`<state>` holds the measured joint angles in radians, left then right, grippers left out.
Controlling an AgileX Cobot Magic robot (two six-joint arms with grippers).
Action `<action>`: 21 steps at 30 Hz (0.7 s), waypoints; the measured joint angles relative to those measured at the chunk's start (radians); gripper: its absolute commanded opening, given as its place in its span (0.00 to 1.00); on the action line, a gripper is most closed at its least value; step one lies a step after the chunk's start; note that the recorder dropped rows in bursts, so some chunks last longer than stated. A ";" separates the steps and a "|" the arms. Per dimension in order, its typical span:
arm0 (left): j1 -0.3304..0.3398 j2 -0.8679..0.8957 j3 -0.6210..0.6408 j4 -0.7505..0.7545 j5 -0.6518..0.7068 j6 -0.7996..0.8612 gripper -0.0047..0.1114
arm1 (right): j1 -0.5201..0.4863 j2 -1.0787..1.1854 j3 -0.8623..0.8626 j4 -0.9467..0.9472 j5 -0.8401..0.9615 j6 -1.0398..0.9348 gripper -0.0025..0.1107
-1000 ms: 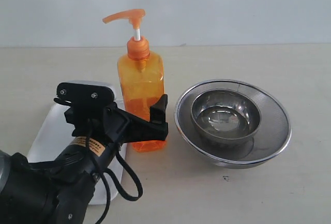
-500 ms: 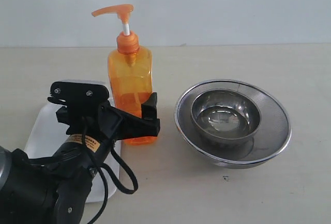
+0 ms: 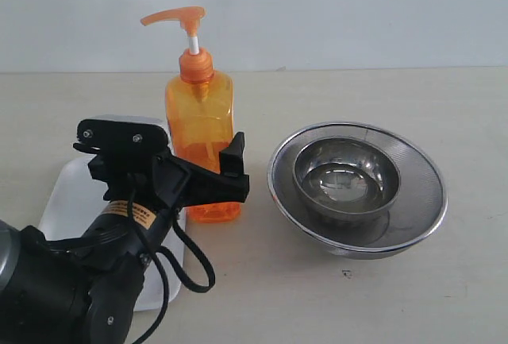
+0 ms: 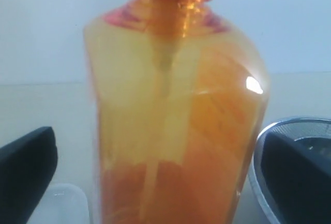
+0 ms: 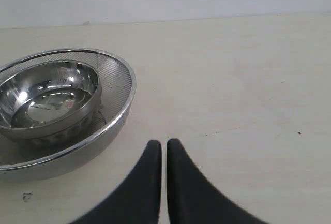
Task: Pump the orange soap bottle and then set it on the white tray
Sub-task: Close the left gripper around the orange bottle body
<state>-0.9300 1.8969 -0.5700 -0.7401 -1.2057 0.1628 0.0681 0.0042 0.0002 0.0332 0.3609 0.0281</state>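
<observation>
We see a pale table (image 3: 397, 296) running back to a plain wall, and the black left arm (image 3: 55, 288) fills its near left corner. Partly under that arm, along the table's left side, lies the white tray (image 3: 67, 201). Toward the right edge sits a steel mesh bowl (image 3: 413, 171) with a smaller steel bowl (image 3: 346, 179) nested inside it. Between tray and bowls the orange soap bottle (image 3: 198, 114) stands upright on the table, just beside the tray's right rim and not on it. Its pump head (image 3: 171, 17) is raised on the white stem, and the spout points toward the table's left edge. The left gripper (image 4: 159, 146) straddles the bottle's lower body with its jaws spread wide, released rather than clamped. In the left wrist view, table shows between one finger (image 4: 26, 167) and the bottle, while the other finger (the one on the bowl side) sits right at the bottle's edge, and we cannot tell whether it touches. The right gripper (image 5: 163, 145) is held well above the table near the mesh bowl, its two black fingers clenched together.
</observation>
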 measured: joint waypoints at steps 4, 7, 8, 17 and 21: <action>0.002 0.000 -0.022 0.000 -0.001 0.017 0.99 | 0.000 0.000 0.000 0.000 0.000 0.000 0.02; 0.013 0.000 -0.034 0.000 -0.001 0.033 0.99 | 0.000 0.000 0.000 0.000 0.000 0.000 0.02; 0.018 0.000 -0.036 0.000 -0.001 0.036 0.99 | 0.000 0.000 0.000 0.000 0.000 0.000 0.02; 0.055 0.013 -0.041 0.007 -0.006 0.033 0.99 | 0.000 0.000 0.000 0.000 0.000 0.000 0.02; 0.057 0.029 -0.052 0.007 -0.006 0.033 0.99 | 0.000 0.000 0.000 0.000 0.000 0.000 0.02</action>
<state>-0.8735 1.9258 -0.6224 -0.7329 -1.2112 0.1959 0.0681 0.0042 0.0002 0.0332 0.3609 0.0281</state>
